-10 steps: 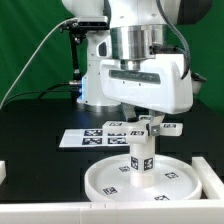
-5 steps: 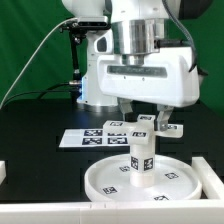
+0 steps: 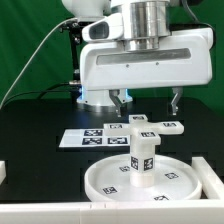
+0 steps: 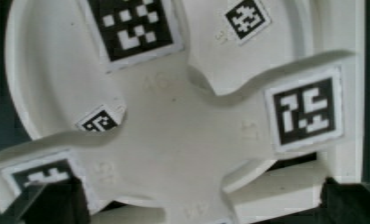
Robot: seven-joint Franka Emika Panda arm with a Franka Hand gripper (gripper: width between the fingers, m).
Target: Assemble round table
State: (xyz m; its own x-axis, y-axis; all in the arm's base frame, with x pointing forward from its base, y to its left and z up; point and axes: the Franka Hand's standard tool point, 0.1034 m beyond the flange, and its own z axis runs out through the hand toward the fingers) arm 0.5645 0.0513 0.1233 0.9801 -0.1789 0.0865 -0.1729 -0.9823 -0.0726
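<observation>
My gripper (image 3: 147, 99) hangs open, holding nothing, above the cross (image 3: 140, 127) sitting atop the cylinder (image 3: 142, 160) in the disc (image 3: 100, 180).

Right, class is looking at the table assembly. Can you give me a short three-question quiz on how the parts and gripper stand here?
1. True or false: the gripper is shut on the cross-shaped piece.
2. Where is the cylinder? A: lying on its side on the black table. B: standing upright at the centre of the round disc. C: held between the gripper's fingers.
3. Fill in: in the exterior view, the marker board lies ____ the round disc, farther from the camera.

Key
1. False: it is open and hangs above the piece, holding nothing.
2. B.
3. behind.
</observation>
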